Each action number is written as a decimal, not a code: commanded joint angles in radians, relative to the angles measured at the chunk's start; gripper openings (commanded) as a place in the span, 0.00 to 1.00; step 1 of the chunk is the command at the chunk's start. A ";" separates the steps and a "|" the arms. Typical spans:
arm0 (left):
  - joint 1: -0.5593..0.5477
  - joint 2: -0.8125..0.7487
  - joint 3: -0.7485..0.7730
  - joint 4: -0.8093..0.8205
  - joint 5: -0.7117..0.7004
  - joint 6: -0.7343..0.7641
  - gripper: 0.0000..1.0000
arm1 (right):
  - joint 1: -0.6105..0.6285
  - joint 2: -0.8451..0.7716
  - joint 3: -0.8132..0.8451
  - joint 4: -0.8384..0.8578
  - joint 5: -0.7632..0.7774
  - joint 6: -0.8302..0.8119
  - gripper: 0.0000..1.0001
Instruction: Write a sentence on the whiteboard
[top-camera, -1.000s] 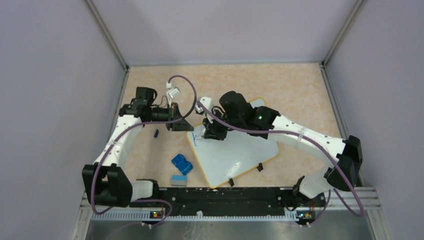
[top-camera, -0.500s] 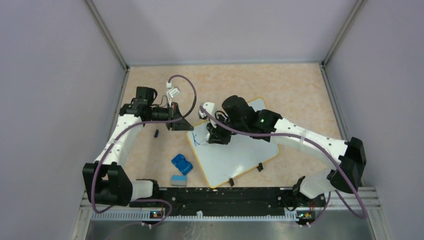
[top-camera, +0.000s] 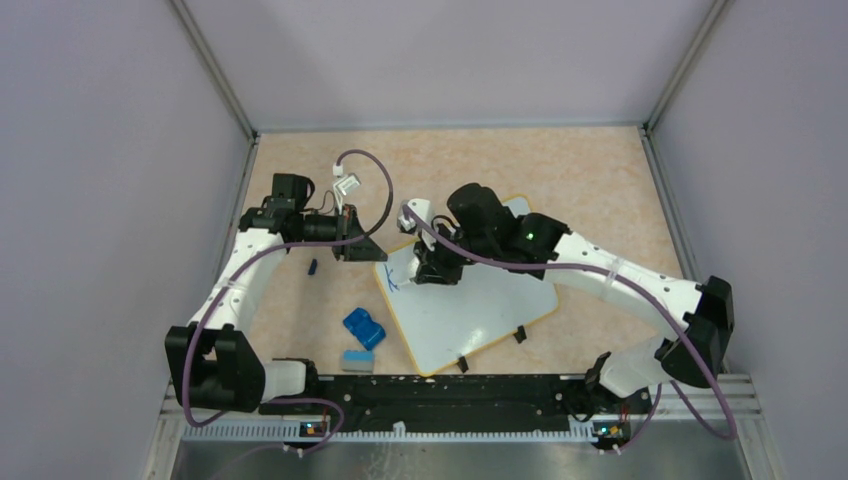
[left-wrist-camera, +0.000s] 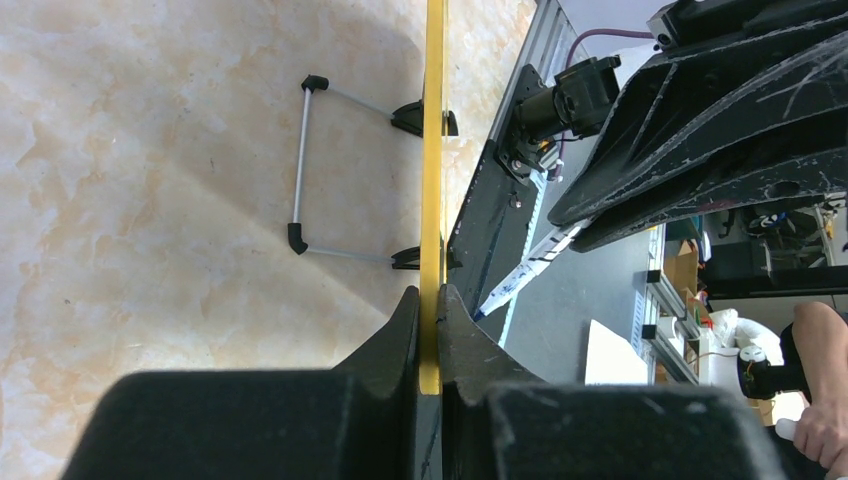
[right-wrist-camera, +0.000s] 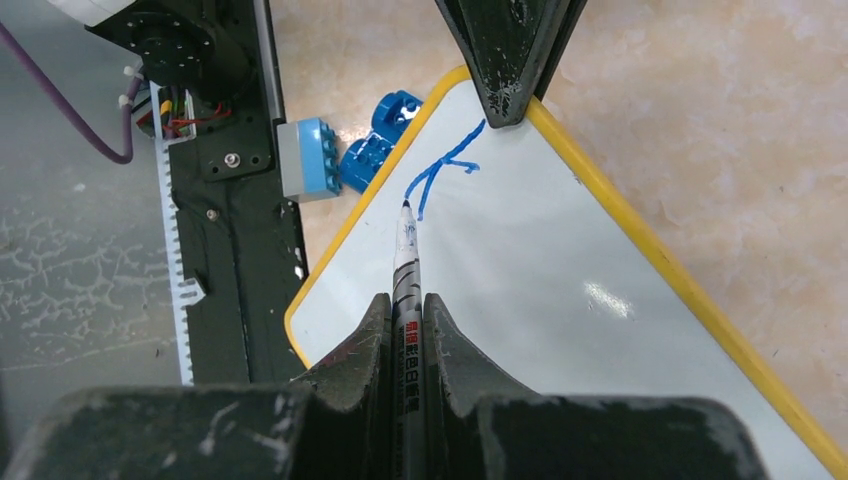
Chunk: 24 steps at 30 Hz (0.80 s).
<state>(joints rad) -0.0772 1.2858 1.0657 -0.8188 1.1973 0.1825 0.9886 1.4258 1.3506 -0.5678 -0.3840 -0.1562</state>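
Observation:
The whiteboard (top-camera: 480, 310) is held tilted above the table, white with a yellow rim (left-wrist-camera: 433, 150). My left gripper (top-camera: 366, 250) is shut on the rim at the board's left corner (left-wrist-camera: 432, 305). My right gripper (top-camera: 432, 270) is shut on a marker (right-wrist-camera: 408, 270). The marker's tip sits on the board just below the first blue strokes of the sentence (right-wrist-camera: 440, 172), a small "k"-like mark near that corner (top-camera: 392, 278). Two black clips (left-wrist-camera: 420, 118) hold a wire stand on the board's edge.
A blue block (top-camera: 363, 327) and a grey-and-blue block (top-camera: 357, 360) lie left of the board near the front rail (top-camera: 440, 390). A small dark cap (top-camera: 313, 266) lies under the left arm. Purple cables loop over both arms.
The right gripper shifted slightly over the board's left corner and the marker added blue strokes there. The left gripper stayed clamped on the rim.

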 joint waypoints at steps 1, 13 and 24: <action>-0.004 -0.005 -0.004 0.008 -0.003 0.007 0.00 | -0.014 -0.029 0.035 0.026 0.002 0.008 0.00; -0.004 -0.009 -0.006 0.007 -0.004 0.007 0.00 | -0.034 -0.001 0.049 0.050 0.068 0.022 0.00; -0.005 -0.004 -0.004 0.007 -0.007 0.005 0.00 | -0.070 -0.014 0.039 0.020 0.082 0.001 0.00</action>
<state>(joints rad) -0.0772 1.2858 1.0657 -0.8188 1.1965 0.1825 0.9516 1.4284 1.3510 -0.5625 -0.3229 -0.1459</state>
